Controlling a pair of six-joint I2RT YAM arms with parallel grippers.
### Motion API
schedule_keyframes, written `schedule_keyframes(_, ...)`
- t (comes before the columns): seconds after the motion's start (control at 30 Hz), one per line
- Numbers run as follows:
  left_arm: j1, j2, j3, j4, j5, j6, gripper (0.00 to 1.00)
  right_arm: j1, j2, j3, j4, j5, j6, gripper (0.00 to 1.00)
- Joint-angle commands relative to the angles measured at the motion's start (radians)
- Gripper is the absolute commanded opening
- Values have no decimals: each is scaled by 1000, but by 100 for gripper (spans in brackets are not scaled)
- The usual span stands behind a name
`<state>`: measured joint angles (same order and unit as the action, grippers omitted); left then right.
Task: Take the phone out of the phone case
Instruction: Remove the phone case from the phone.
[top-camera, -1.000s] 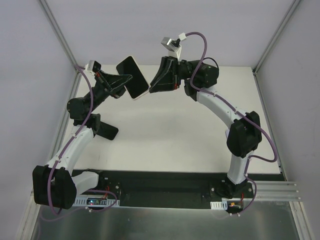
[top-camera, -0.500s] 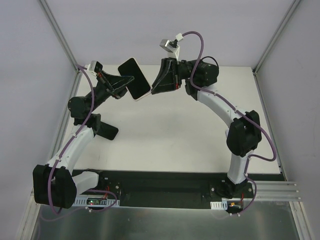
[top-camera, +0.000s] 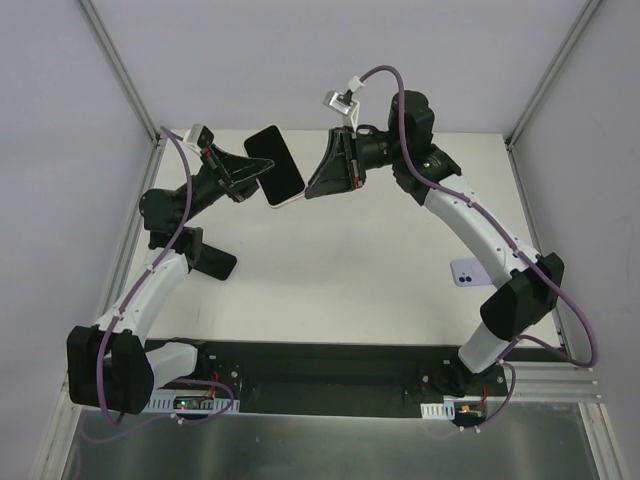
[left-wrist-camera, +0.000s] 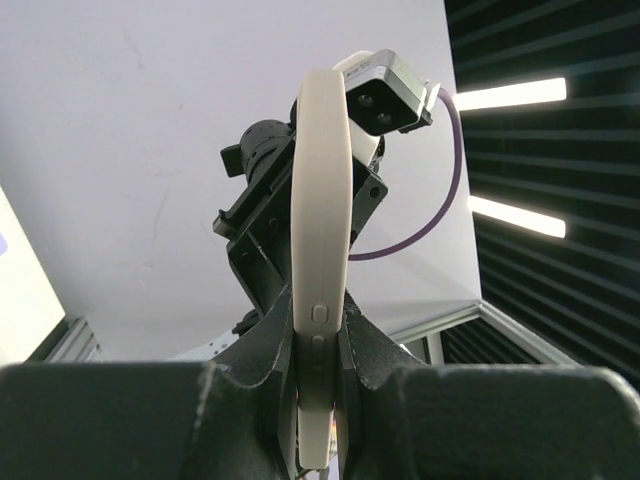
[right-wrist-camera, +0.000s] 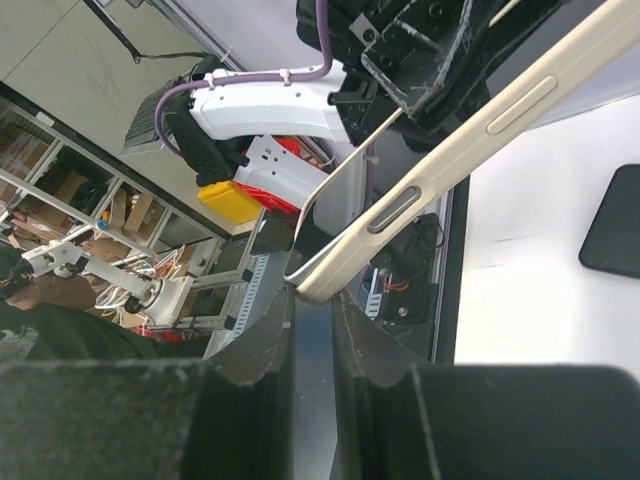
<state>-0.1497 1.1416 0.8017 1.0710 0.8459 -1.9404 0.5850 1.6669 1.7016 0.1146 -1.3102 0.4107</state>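
The phone (top-camera: 274, 160) sits in its cream phone case (top-camera: 286, 199) and hangs in the air above the far edge of the table (top-camera: 340, 270), left of the middle of that edge. It is tilted with its dark screen towards the top camera, and a thin line of pale case shows along its lower end.

The left gripper (top-camera: 262, 168) reaches in from the left. In the left wrist view its fingers (left-wrist-camera: 262, 350) are pressed together on the narrow cream edge of the phone case (left-wrist-camera: 322, 250), just below the two side buttons, so the case stands on edge between them.

The right gripper (top-camera: 308, 190) comes in from the right and meets the lower corner of the phone. In the right wrist view the phone case (right-wrist-camera: 450, 165) runs slantwise up to the right, buttons showing, and its rounded corner is lodged between the fingers (right-wrist-camera: 258, 345), which are closed on it.

On the table, a black flat thing (top-camera: 215, 263) lies near the left edge, partly under the left arm. A small lavender slab (top-camera: 466, 271) lies flat close to the right edge, just beside the right arm; whether it is a phone or a case cannot be told
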Motion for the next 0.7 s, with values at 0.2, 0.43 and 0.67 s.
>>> schedule_keyframes(0.2, -68, -37, 91, 213, 160, -246, 0, 24, 91, 4, -275, 259, -248, 1)
schedule_keyframes(0.43, -83, -26, 108, 207, 179, -241, 0, 26, 154, 104, -467, 318, -382, 1)
schedule_keyframes(0.67, -93, -25, 103, 205, 173, -233, 0, 29, 209, 170, -558, 489, -305, 1)
